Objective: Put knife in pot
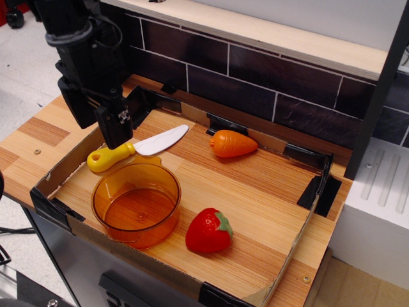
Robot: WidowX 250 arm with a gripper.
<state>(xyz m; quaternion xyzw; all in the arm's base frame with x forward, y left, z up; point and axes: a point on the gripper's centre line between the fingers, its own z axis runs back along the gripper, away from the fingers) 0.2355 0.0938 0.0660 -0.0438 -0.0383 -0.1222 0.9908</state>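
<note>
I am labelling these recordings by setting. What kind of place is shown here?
Probably a mock toy kitchen built for robot trials, not a real one: a wooden counter edged with taped cardboard, a dark tiled back wall, and plastic play items such as a carrot, strawberry, knife and pot.

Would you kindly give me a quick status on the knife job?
Gripper above knife handle, jaws apart, holding nothing. Knife flat on board, just behind the pot. Pot empty. Path short and unobstructed.
</note>
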